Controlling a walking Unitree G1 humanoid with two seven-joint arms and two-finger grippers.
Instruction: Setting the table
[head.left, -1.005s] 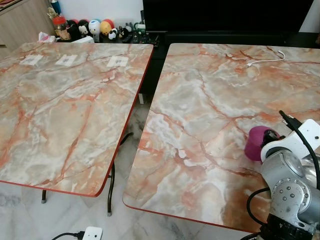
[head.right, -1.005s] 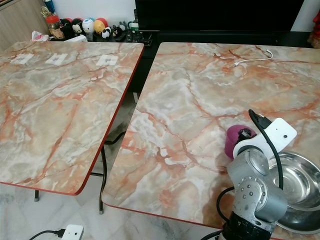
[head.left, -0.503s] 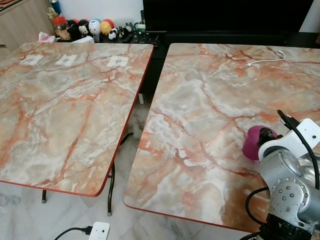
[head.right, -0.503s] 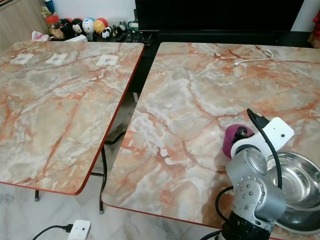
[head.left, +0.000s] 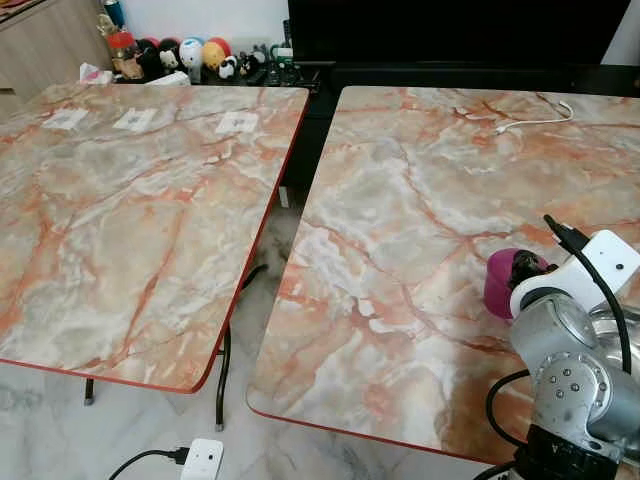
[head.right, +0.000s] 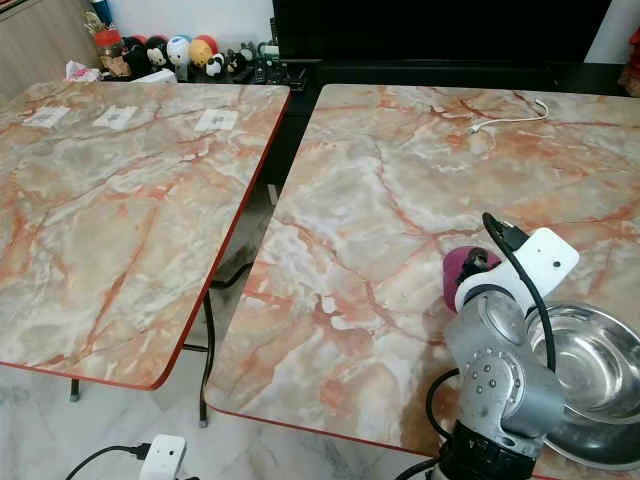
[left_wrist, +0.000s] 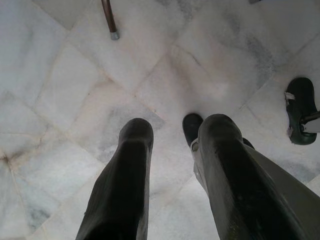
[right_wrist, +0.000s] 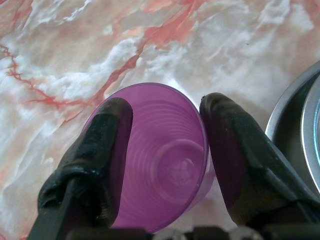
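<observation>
A purple plastic cup (head.left: 497, 282) sits low over the near right part of the right marble table (head.left: 420, 180). My right gripper (right_wrist: 167, 105) is open at this cup (right_wrist: 165, 160), one black finger inside it and one outside, its open mouth facing the wrist camera. The silver right arm (head.left: 565, 380) hides part of the cup from the head views. Just right of the cup lies a steel bowl (head.right: 590, 360), its rim (right_wrist: 295, 115) close to one finger. My left gripper (left_wrist: 172, 130) hangs idle over the floor with its fingers apart.
A second marble table (head.left: 130, 200) stands to the left across a narrow gap, with three white cards (head.left: 133, 120) near its far edge. A white cable (head.left: 535, 115) lies at the right table's far side. Toys (head.left: 190, 55) line the back shelf. A power strip (head.left: 205, 458) lies on the floor.
My right arm has shifted a little to the left over the table, moving the purple cup with it. The view has moved slightly.
</observation>
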